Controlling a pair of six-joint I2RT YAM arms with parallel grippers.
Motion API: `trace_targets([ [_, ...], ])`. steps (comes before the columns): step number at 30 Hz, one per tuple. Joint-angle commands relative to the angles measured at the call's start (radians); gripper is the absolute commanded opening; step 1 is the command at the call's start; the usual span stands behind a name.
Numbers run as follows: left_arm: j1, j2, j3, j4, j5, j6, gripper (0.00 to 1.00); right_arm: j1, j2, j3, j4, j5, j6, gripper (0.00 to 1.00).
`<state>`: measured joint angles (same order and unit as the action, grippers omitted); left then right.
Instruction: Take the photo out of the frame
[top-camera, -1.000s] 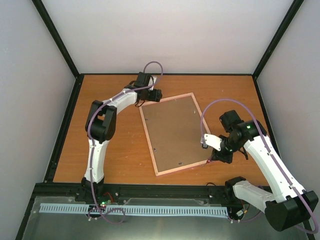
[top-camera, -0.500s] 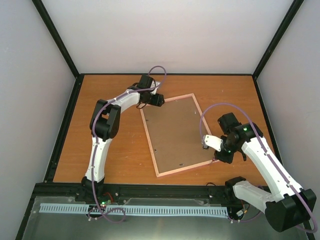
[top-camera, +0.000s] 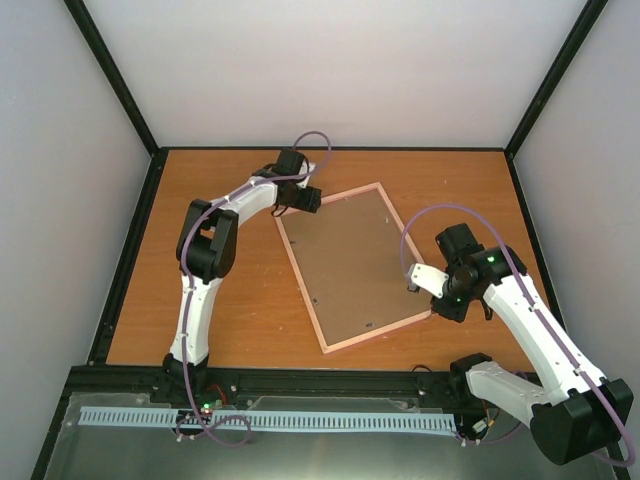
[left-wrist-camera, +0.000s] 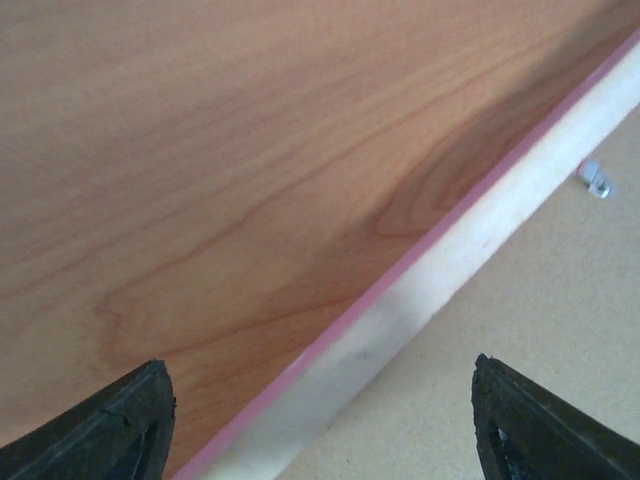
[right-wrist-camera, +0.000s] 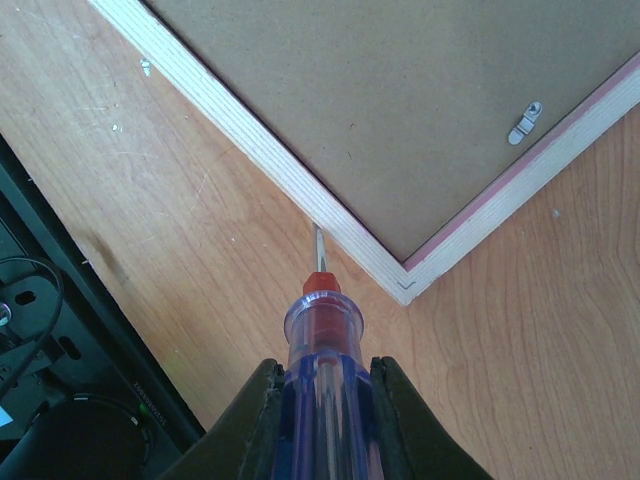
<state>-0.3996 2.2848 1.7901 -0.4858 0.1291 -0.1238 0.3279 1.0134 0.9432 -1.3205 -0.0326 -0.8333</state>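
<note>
Frame (top-camera: 350, 265) lies back-up on the bench (top-camera: 230, 300), photo hidden. Left pincer (left-wrist-camera: 320, 430) spread over its far rim; right pincer (right-wrist-camera: 322, 400) pinches a screwdriver (right-wrist-camera: 322, 330) by the near corner. Stiff, light, probably: grip the rim.

The frame (top-camera: 354, 266) lies back up, hiding its front; wrist views crop it.

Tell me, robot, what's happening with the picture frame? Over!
Left claw open over frame's far rim. Right claw shut on screwdriver, tip at frame's near corner. Frame face down; clipped backing board covers photo.
</note>
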Motion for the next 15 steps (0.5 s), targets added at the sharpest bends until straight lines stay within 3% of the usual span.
trace_targets([
  [1, 0.019, 0.028, 0.115, -0.063, -0.039, 0.018, 0.81, 0.005, -0.022, -0.003, 0.058, 0.014, 0.02, 0.03],
  [10, 0.019, 0.021, -0.001, -0.014, -0.002, -0.004, 0.79, 0.005, -0.023, -0.002, 0.046, -0.043, 0.017, 0.03],
  [15, 0.019, 0.008, -0.038, 0.015, 0.059, -0.015, 0.77, 0.008, -0.011, 0.021, 0.006, -0.21, 0.002, 0.03],
])
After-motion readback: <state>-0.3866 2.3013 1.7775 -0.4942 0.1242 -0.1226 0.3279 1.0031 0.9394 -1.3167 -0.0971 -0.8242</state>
